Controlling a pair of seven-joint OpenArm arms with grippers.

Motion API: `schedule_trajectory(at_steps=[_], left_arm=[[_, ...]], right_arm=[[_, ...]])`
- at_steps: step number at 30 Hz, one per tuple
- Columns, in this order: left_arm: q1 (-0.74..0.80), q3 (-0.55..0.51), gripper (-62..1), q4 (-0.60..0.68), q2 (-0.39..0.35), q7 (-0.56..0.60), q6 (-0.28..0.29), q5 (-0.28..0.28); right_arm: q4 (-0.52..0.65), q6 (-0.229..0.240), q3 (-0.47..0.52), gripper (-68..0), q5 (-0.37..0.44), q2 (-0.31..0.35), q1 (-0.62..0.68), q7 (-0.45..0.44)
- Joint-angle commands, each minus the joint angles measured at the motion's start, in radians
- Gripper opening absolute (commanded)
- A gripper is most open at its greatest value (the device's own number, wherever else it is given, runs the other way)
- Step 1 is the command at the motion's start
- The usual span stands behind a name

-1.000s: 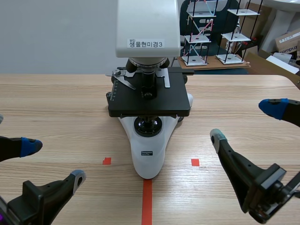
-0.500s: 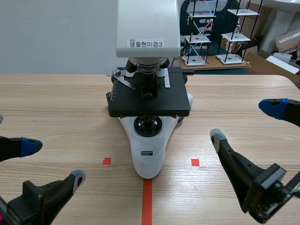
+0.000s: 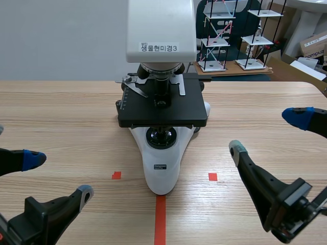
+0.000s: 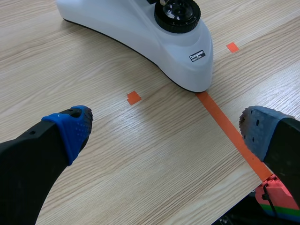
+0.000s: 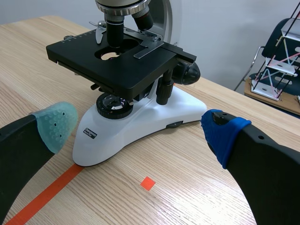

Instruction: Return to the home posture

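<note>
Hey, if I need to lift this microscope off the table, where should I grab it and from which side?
Probably the curved upright neck behind the stage, coming from the robot's right side. The wide stage overhangs the tapering white base in front, blocking a grip there, while the neck stands exposed.

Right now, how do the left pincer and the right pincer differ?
The right pincer lies farther up the table; the left pincer sits nearer its front edge. The right pincer's pads are pale green and blue; the left pincer's are blue and grey-blue. Both are open, empty and clear of the microscope, one on each side of it.
</note>
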State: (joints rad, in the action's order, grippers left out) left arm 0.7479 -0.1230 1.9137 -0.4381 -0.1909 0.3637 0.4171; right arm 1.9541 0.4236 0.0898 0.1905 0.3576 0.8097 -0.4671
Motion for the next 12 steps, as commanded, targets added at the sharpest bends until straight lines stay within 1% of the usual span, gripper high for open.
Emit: schedule_trajectory(at_steps=[1, 6, 10, 12], left_arm=[[-0.003, -0.002, 1.4, 0.011, -0.003, 0.01, -0.002, 0.005], [-0.003, -0.003, 1.4, 0.012, -0.003, 0.01, -0.006, -0.001], [-0.003, -0.003, 1.4, 0.012, -0.003, 0.014, -0.006, -0.047], [-0.003, -0.003, 1.4, 0.012, -0.003, 0.014, -0.013, -0.047]], right_arm=[[0.003, -0.003, 0.002, -9.4, 0.011, 0.011, -0.009, -0.018], [0.003, -0.003, 0.001, -10.0, 0.011, 0.011, -0.009, -0.018], [0.003, -0.003, 0.001, -10.0, 0.011, 0.011, -0.009, -0.018], [0.003, -0.003, 0.001, -10.0, 0.011, 0.011, -0.009, -0.018]])
